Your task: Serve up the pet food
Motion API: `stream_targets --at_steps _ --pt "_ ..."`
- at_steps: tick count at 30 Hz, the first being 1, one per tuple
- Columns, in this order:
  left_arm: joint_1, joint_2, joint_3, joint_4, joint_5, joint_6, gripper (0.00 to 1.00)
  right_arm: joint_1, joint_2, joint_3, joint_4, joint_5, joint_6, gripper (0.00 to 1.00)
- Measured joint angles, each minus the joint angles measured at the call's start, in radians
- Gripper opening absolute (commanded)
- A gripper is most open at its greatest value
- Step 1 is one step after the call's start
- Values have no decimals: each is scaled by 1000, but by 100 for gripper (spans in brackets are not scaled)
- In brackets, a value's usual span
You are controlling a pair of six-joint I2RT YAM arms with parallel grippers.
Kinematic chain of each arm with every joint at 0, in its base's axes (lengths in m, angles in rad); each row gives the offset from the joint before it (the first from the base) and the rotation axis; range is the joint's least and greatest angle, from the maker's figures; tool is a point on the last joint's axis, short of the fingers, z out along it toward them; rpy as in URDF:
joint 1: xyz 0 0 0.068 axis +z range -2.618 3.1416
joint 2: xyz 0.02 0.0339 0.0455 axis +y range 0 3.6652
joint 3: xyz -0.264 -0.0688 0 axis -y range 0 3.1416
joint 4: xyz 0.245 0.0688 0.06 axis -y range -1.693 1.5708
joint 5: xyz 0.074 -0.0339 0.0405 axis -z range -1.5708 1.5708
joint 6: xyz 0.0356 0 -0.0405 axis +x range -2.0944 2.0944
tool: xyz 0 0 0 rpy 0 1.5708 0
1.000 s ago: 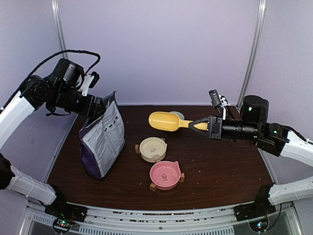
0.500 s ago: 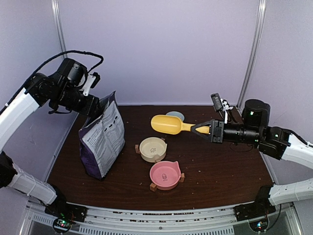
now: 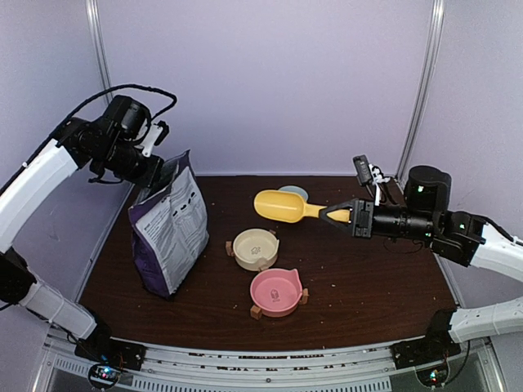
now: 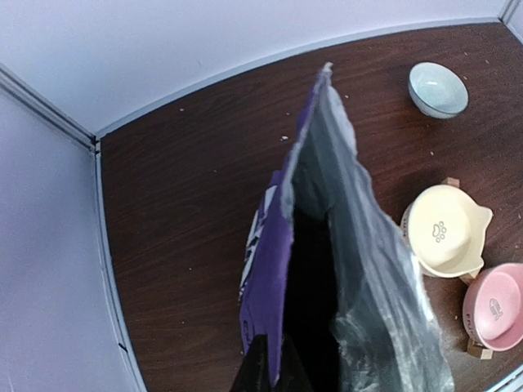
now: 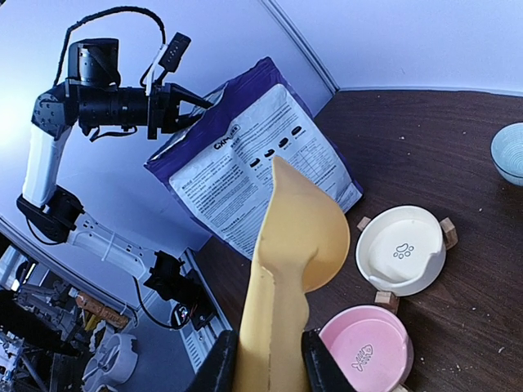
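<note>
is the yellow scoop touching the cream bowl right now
Apart. In the top view the yellow scoop, held by the right gripper, has a strip of bare table showing between it and the cream bowl.

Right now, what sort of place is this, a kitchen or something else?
Probably a robot test booth: plain lilac walls box in one dark table, a left arm and right arm stand at its near edge, and the props are a bag, scoop and bowls.
</note>
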Motion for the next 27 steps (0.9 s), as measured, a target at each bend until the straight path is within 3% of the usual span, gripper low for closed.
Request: stream_targets --at_steps 6,11,15,21,27 --pt "130 105 163 -33 -17 57 0 0 25 0 -12 34 -3 13" --pt "146 225 347 -21 -92 129 0 0 34 0 -21 49 -2 13" --pt "148 206 347 52 -128 177 0 0 30 0 -20 57 6 13" --pt "129 -51 -100 297 21 259 0 0 -5 -47 14 59 31 13" --pt "-151 -141 -512 447 189 285 0 2 -6 -67 15 58 35 13"
